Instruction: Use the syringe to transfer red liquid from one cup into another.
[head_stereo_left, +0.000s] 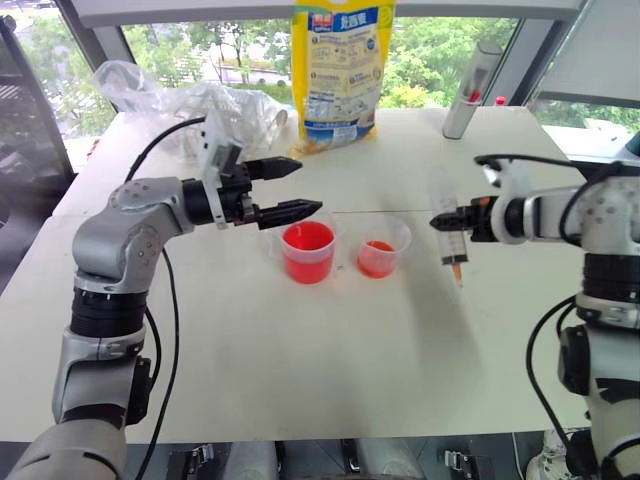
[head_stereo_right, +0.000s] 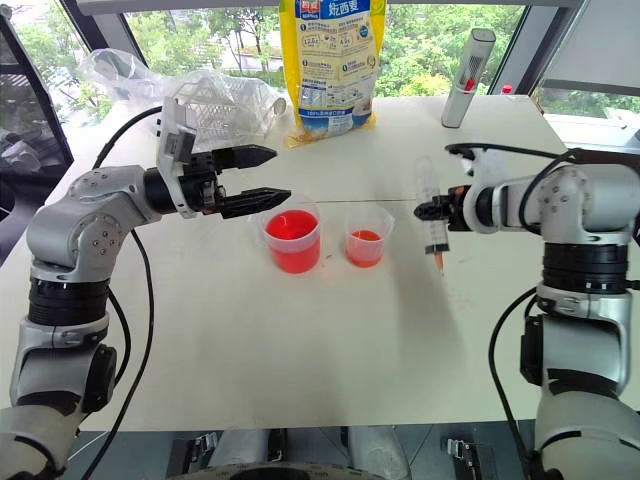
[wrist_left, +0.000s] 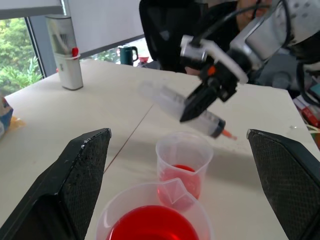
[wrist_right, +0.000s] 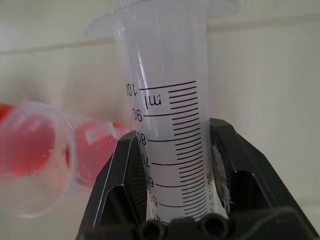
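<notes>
The larger handled beaker (head_stereo_left: 308, 251) stands mid-table holding a good depth of red liquid (head_stereo_left: 308, 240). Just to its right is the smaller cup (head_stereo_left: 381, 247) with a shallow layer of red liquid (head_stereo_left: 376, 259). My left gripper (head_stereo_left: 308, 185) is open and level, its fingers (wrist_left: 80, 170) spread above and just left of the beaker with nothing between them. Right of the small cup, my right gripper (head_stereo_left: 441, 221) is shut on the clear syringe (head_stereo_left: 450, 235). The syringe hangs above the table with its red-stained tip (head_stereo_left: 458, 272) pointing down. Its graduation marks (wrist_right: 177, 130) show between the fingers.
At the back of the white table (head_stereo_left: 300, 370) stand a yellow bag (head_stereo_left: 342, 70), a grey cylinder (head_stereo_left: 470, 92) and crumpled clear plastic (head_stereo_left: 190, 105). A seam (head_stereo_left: 380, 211) runs across the table behind the cups.
</notes>
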